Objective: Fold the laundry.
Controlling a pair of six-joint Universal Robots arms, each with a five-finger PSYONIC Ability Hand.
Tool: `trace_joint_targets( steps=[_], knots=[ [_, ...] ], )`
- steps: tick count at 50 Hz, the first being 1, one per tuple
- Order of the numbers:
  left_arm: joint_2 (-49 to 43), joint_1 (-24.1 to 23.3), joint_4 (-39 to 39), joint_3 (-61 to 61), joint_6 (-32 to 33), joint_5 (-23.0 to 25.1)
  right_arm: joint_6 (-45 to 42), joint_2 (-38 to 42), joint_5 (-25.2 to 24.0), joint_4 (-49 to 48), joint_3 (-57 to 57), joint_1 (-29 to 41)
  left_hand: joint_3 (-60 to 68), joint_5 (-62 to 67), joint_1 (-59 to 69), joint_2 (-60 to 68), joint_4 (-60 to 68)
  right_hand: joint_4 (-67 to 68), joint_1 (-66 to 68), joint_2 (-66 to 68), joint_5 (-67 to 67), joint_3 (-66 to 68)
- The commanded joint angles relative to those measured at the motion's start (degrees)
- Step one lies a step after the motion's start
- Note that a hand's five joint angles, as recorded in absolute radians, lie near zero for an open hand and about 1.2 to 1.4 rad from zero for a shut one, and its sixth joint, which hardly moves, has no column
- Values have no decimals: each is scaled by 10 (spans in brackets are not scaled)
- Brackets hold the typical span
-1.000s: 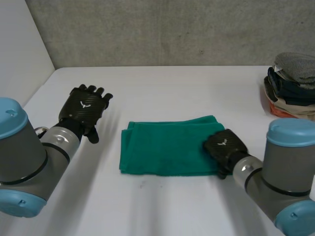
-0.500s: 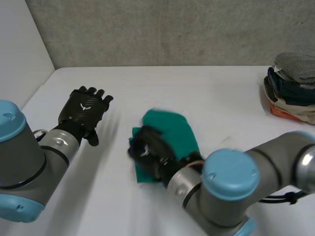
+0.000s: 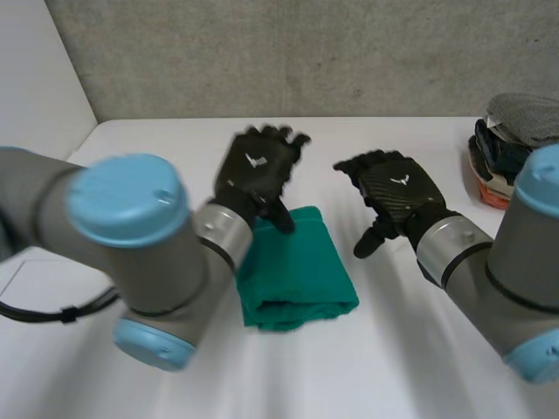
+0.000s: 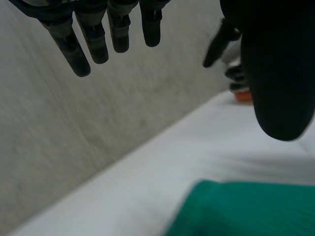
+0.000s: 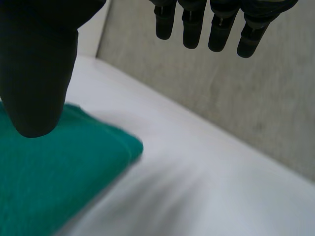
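A green cloth (image 3: 301, 271) lies folded into a narrow stack in the middle of the white table (image 3: 175, 148). My left hand (image 3: 258, 170) hovers over the cloth's far left corner, fingers straight and spread, holding nothing. My right hand (image 3: 393, 196) hangs in the air just right of the cloth, also open and empty. In the left wrist view the cloth (image 4: 246, 209) lies below the straight fingers (image 4: 93, 44) and thumb. Below the thumb in the right wrist view shows a corner of the cloth (image 5: 54, 172), with the fingers (image 5: 221, 27) straight above the bare table.
A pile of folded clothes (image 3: 515, 153) in grey, dark blue, cream and orange sits at the table's far right edge. A grey wall rises behind the table, and a white wall stands along its left side.
The right hand folded the cloth's right side over to the left, let go and drew back to the right. The left hand moved from the table's left to above the cloth.
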Motion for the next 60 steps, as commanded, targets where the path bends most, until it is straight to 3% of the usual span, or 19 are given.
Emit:
trace_joint_targets(
  steps=[1,5,15,21,27,31,36,39,40,44,48,60],
  knots=[
    [-90,-32,-92,24,-26,-101,0,112,-3,68,-87,-4,-9,-17,1,-7,-6,-19,-27,-21,-27,-19],
    [-97,-31,-110,0,-24,-133,2,160,-24,87,-128,0,-13,-21,-2,-11,-9,-19,-27,-21,-27,-19],
    [-85,-1,-111,-63,-7,-134,-26,244,-30,121,-189,29,-13,-21,-2,-11,-9,-19,-27,-21,-27,-19],
    [-84,21,-109,-71,35,-133,-83,239,3,121,-194,32,-18,-26,-7,-16,-14,-19,-27,-21,-27,-19],
    [-30,40,-101,-56,39,-121,-124,179,41,110,-168,47,-19,-27,-9,-18,-16,-19,-27,-21,-27,-19],
    [9,44,-89,-31,40,-61,-129,137,56,68,-127,65,-19,-27,-9,-18,-16,-19,-27,-21,-27,-19],
    [36,66,-95,22,39,86,-133,93,56,-7,-27,109,-16,-24,-5,-14,-13,-19,-27,-21,-27,-19],
    [40,84,-110,47,36,152,-137,82,55,-43,16,131,-13,-21,-2,-11,-9,-19,-27,-21,-27,-19],
    [41,90,-130,64,34,193,-138,81,57,-67,42,144,-11,-19,0,-9,-8,-19,-27,-21,-27,-19],
    [38,96,-185,111,32,277,-143,94,60,-132,81,168,-9,-17,1,-7,-6,-19,-27,-21,-27,-19],
    [30,98,-213,132,32,320,-152,131,61,-179,83,174,-13,-21,-2,-11,-9,-19,-27,-21,-27,-19],
    [4,91,-213,131,36,323,-219,200,58,-258,48,169,-13,-21,-2,-11,-9,7,-1,5,-1,7]
  ],
)
